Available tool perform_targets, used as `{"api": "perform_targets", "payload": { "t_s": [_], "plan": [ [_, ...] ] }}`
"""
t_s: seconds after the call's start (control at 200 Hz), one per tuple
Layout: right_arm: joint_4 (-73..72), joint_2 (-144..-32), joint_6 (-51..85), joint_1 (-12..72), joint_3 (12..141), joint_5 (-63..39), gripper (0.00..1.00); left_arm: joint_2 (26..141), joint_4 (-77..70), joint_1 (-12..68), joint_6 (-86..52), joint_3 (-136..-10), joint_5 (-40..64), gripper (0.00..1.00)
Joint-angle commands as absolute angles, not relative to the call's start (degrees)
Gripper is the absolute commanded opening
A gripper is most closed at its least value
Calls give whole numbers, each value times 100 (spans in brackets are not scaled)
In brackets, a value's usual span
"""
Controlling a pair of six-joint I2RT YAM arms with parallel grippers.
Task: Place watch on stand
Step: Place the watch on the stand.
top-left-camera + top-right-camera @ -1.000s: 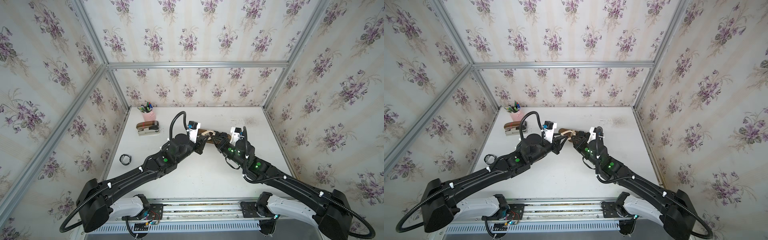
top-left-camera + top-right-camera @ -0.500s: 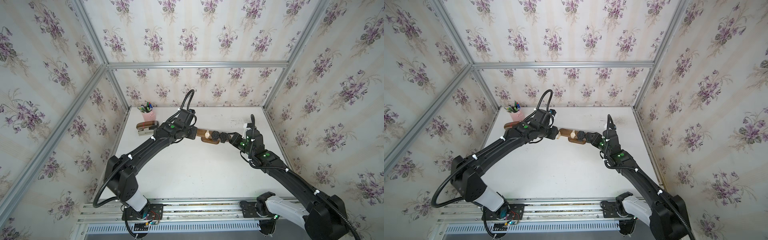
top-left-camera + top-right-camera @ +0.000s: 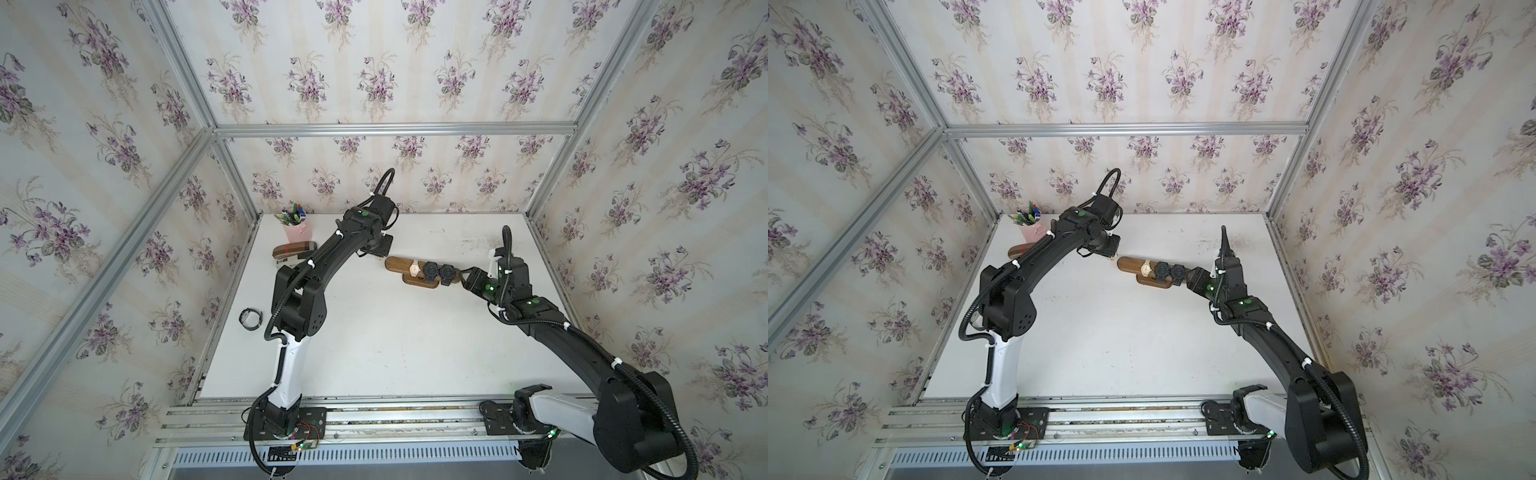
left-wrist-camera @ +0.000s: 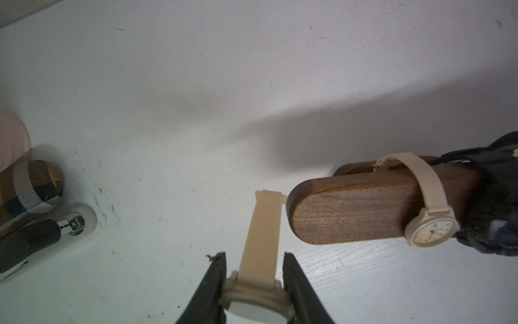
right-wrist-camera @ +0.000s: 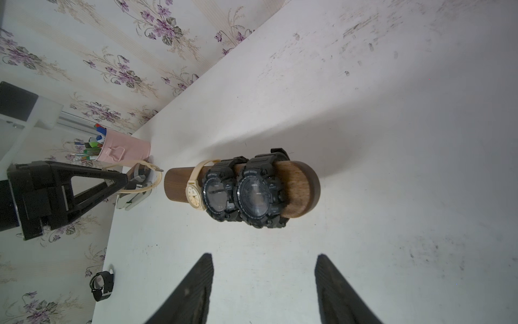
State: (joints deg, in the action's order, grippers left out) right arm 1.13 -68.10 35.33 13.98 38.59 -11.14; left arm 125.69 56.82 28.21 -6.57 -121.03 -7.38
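Observation:
The stand [image 3: 397,264] [image 3: 1127,264] is a dark wooden bar on an oval foot at mid-table. It carries a cream watch [image 3: 414,269] [image 4: 429,230] and two black watches [image 3: 431,271] [image 5: 252,193]. My left gripper [image 4: 254,256] [image 3: 376,249] is shut on another cream watch [image 4: 262,224] by its case. Its strap points at the bar's rounded left end [image 4: 350,213], just short of it. My right gripper [image 5: 264,255] [image 3: 467,278] stands open and holds nothing, a little off the bar's right end [image 5: 297,190].
A pink pen cup [image 3: 297,228] and a plaid-topped stapler [image 3: 293,251] stand at the back left, well to the left of the left gripper. A black watch [image 3: 250,319] [image 5: 102,282] lies near the table's left edge. Papered walls close in three sides.
Both arms have drawn apart from over the stand to its two ends. The right jaws have opened and backed off the bar. The left gripper keeps the cream watch.

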Motion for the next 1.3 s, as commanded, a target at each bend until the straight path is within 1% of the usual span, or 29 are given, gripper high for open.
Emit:
{"api": "perform_targets", "payload": {
  "t_s": [0.0, 0.085, 0.205, 0.595, 0.734, 0.934, 1.294],
  "plan": [
    [-237, -6910, 3401, 1333, 3825, -1242, 61, 12884, 6058, 2801, -503, -12468, -695, 23],
    [-307, -7048, 3355, 1213, 3815, -1327, 62, 13146, 6231, 2807, -509, -12783, -592, 23],
    [-443, -7291, 3432, 914, 3841, -1682, 62, 13202, 6153, 2834, -576, -12771, -414, 23],
    [-723, -7692, 3360, 897, 3879, -1763, 62, 13645, 6414, 2994, -527, -13260, -273, 24],
    [-829, -7850, 3328, 898, 3897, -1801, 62, 13676, 6570, 3048, -560, -13393, -273, 26],
    [-999, -8044, 3307, 901, 3923, -1817, 63, 13670, 6805, 3085, -622, -13475, -244, 27],
    [-1429, -8414, 3336, 901, 4025, -1989, 63, 13858, 6901, 3195, -692, -13710, -55, 32]
  ]
}}
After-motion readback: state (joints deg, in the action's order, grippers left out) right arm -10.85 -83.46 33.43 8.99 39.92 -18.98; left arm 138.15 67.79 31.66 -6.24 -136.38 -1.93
